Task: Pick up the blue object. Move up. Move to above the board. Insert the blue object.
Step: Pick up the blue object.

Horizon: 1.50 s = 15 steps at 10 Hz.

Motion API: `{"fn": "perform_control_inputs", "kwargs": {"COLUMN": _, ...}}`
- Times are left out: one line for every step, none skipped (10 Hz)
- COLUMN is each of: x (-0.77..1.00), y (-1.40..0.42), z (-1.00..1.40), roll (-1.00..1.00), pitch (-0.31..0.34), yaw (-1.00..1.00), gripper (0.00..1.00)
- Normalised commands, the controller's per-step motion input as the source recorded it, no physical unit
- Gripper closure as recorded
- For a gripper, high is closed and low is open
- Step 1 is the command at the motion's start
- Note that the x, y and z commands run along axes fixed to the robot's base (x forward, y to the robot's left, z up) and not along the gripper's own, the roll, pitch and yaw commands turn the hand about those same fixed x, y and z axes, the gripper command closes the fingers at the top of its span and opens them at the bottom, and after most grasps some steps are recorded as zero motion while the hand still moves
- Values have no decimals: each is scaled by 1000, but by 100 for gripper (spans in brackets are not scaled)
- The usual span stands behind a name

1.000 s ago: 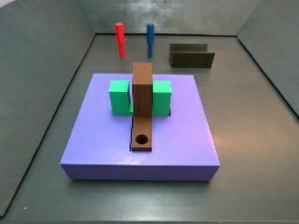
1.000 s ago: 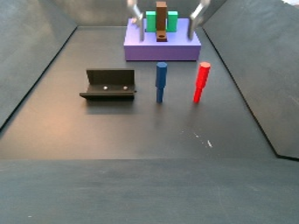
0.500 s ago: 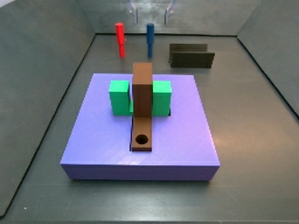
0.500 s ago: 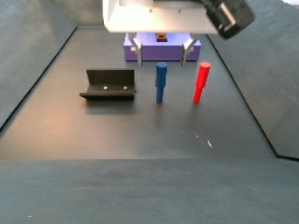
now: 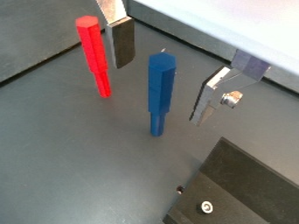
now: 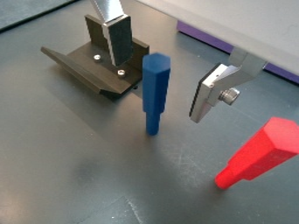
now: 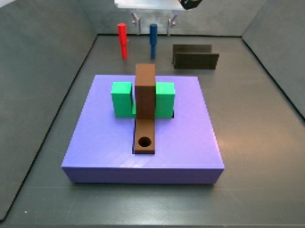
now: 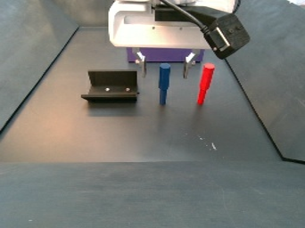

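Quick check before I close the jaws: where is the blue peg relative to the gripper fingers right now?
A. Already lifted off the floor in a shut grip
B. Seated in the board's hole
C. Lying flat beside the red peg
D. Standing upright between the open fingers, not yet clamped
D. In both wrist views the blue peg stands upright on the floor between the spread fingers of the gripper, with gaps on both sides.
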Motion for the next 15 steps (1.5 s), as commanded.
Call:
{"fn": "perform_control_inputs", "kwargs": {"x": 0, "y": 0, "z": -154, "roll": 70, "pitch": 0, "yaw": -91, "gripper": 0}}
{"fn": "perform_control_inputs", "kwargs": {"x": 0, "y": 0, "z": -111, "roll": 53, "pitch": 0, "yaw": -74, "gripper": 0}}
{"fn": "perform_control_inputs", "kwargs": {"x": 0, "y": 0, "z": 0, "roll": 19, "pitch": 0, "yaw": -54, "gripper": 0}}
{"fn": "perform_control_inputs", "kwargs": {"x": 0, "y": 17, "z": 0, "roll": 0, "pitch": 0, "yaw": 0, "gripper": 0}}
{"fn": "perform_control_inputs", "kwargs": {"x": 0, "y": 31, "z": -9, "roll": 0, "pitch": 0, "yaw": 0, "gripper": 0}}
{"fn": "perform_control_inputs", "kwargs": {"x": 0, "y": 17, "z": -54, "roll": 0, "pitch": 0, "yaw": 0, "gripper": 0}}
{"fn": "perform_control_inputs", "kwargs": {"x": 0, "y": 34, "z": -89, "roll": 14, "pitch": 0, "yaw": 0, "gripper": 0}}
{"fn": "perform_control_inputs", "kwargs": {"x": 0, "y": 0, "z": -86, "roll": 10, "pitch": 0, "yaw": 0, "gripper": 0}}
{"fn": "perform_control_inputs", "kwargs": {"x": 0, "y": 0, "z": -74, "roll": 14, "pitch": 0, "yaw": 0, "gripper": 0}}
{"fn": "perform_control_inputs", "kwargs": {"x": 0, "y": 9, "z": -91, "roll": 19, "pitch": 0, "yaw": 0, "gripper": 0}}
{"fn": "perform_control_inputs", "kwargs": {"x": 0, "y": 23, "z": -86, "roll": 26, "pitch": 0, "yaw": 0, "gripper": 0}}
{"fn": "perform_control_inputs", "kwargs": {"x": 0, "y": 31, "z": -69, "roll": 34, "pitch": 0, "yaw": 0, "gripper": 0}}
{"fn": "perform_control_inputs", "kwargs": {"x": 0, "y": 31, "z": -77, "roll": 67, "pitch": 0, "yaw": 0, "gripper": 0}}
{"fn": "perform_control_inputs", "kwargs": {"x": 0, "y": 31, "z": -69, "roll": 66, "pitch": 0, "yaw": 0, "gripper": 0}}
{"fn": "perform_control_inputs", "kwargs": {"x": 0, "y": 43, "z": -74, "roll": 64, "pitch": 0, "yaw": 0, "gripper": 0}}
